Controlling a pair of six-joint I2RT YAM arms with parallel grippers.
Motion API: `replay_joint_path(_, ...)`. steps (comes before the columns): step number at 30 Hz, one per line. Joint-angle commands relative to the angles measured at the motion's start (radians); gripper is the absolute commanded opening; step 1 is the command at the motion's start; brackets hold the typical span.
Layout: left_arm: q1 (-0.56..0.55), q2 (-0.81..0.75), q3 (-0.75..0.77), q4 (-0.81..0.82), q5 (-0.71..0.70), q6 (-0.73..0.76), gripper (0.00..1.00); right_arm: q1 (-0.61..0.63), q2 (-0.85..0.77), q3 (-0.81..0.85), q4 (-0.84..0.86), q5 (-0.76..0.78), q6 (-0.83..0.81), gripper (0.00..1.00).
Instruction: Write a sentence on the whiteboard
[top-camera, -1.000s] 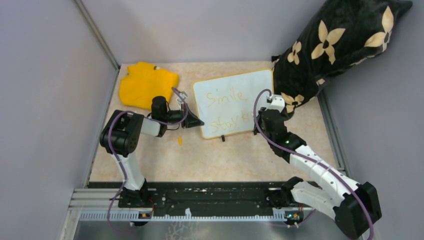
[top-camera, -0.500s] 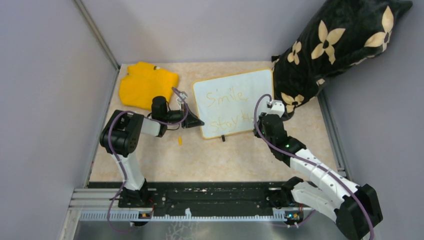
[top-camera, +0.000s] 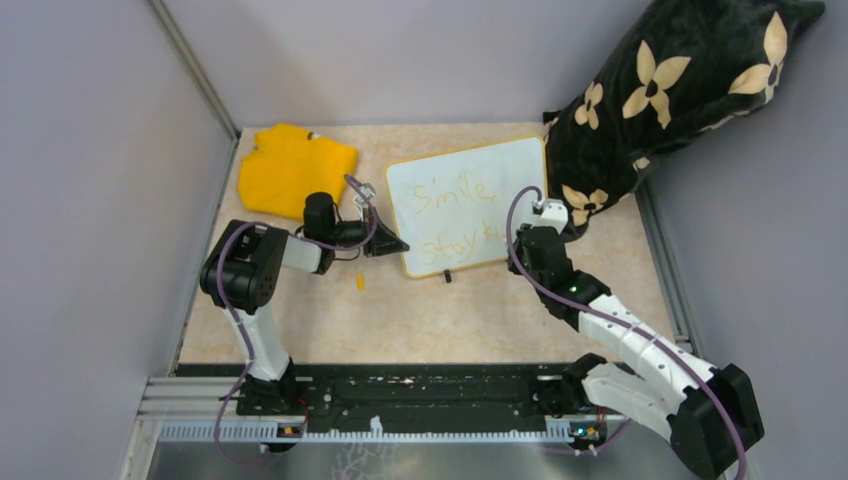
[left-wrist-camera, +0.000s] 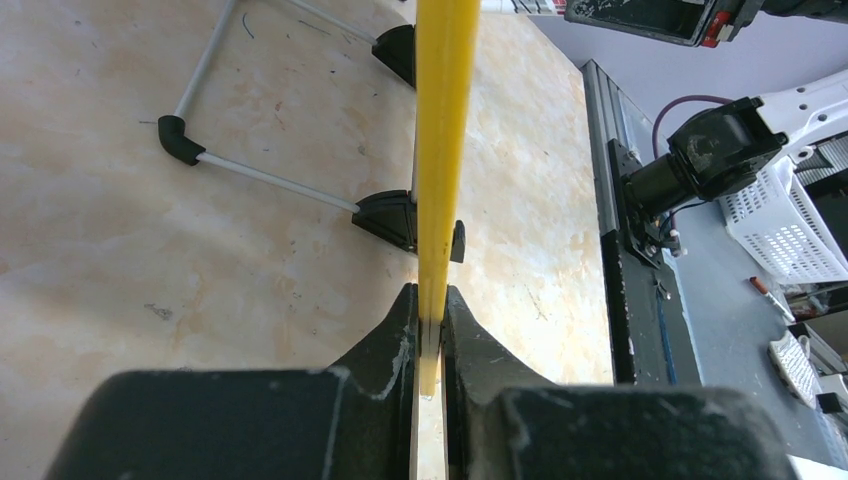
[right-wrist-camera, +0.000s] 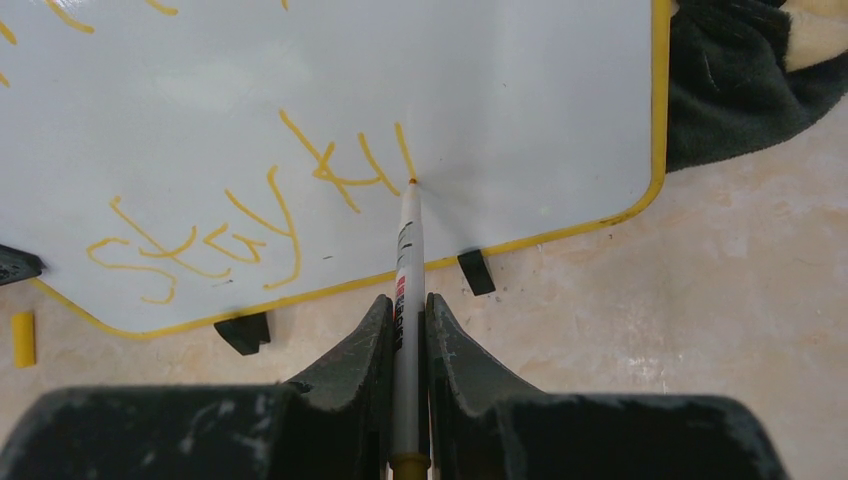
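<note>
Right arm has drifted slightly toward the near edge of the table since a second ago, and the second line has gained a short stroke after the "k". Left arm hasn't budged.

The whiteboard (top-camera: 465, 175) sits at the far middle of the table (top-camera: 450, 320), long side roughly along the far edge, skewed a little. Its far-right corner is up against the black flowered pillow (top-camera: 680, 90). In the left wrist view it stands tilted on a wire stand (left-wrist-camera: 260, 175) with black clip feet (right-wrist-camera: 477, 271).

Left gripper (left-wrist-camera: 428, 292): jaws pressed onto the board's yellow rim, pinching its left edge close to the near-left corner.

Right gripper (right-wrist-camera: 407, 300): jaws closed on the marker (right-wrist-camera: 408, 250), barrel running straight out between the fingers. The tip touches the board surface at the bottom of the last stroke, toward the near-right corner, a bit above the near rim.

The sentence (right-wrist-camera: 325, 170) is in thin yellow-orange: "Smile" on the top line, then "Stay k" plus two short strokes below. The marker tip is at the right end of that second line; everything written lies left of it.

Yellow cloth (top-camera: 295, 168) is at the far-left corner, apart from the board. A small yellow cap (top-camera: 360, 283) lies on the table near the board's near-left corner, just beside the left gripper.
</note>
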Motion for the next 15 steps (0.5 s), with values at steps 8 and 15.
replay_joint_path(8, -0.006, 0.013, -0.001, -0.072, -0.049, 0.018, 0.0, -0.017, 0.039, 0.095, 0.043, 0.025, -0.03, 0.0)
replay_joint_path(15, -0.006, 0.015, 0.0, -0.074, -0.049, 0.02, 0.0, -0.034, 0.048, 0.117, 0.046, 0.026, -0.043, 0.0)
